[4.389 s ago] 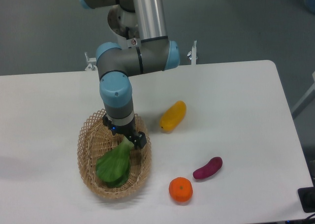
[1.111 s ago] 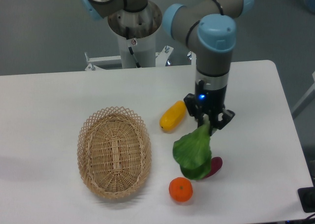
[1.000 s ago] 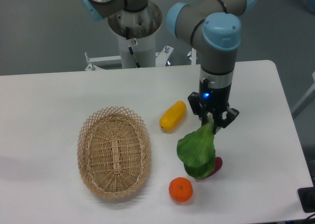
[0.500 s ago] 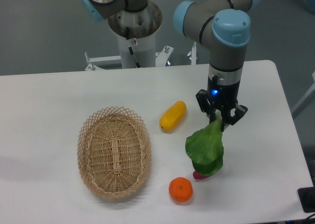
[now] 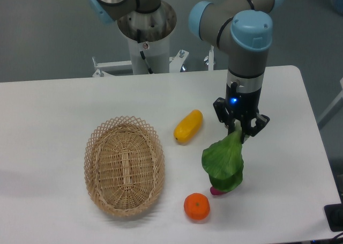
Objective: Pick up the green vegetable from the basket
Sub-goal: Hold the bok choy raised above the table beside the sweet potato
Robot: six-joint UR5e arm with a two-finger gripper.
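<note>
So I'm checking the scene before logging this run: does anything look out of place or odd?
Nothing looks spilled or damaged. The one oddity: the green vegetable hangs from the gripper by its stalk, well right of the basket, hiding nearly all of the purple eggplant beside the orange.

Yellow oblong fruit (image 5: pixel 188 126), orange (image 5: pixel 196 206) and mostly hidden purple eggplant (image 5: pixel 214 191) on white table (image 5: pixel 64 110).
</note>
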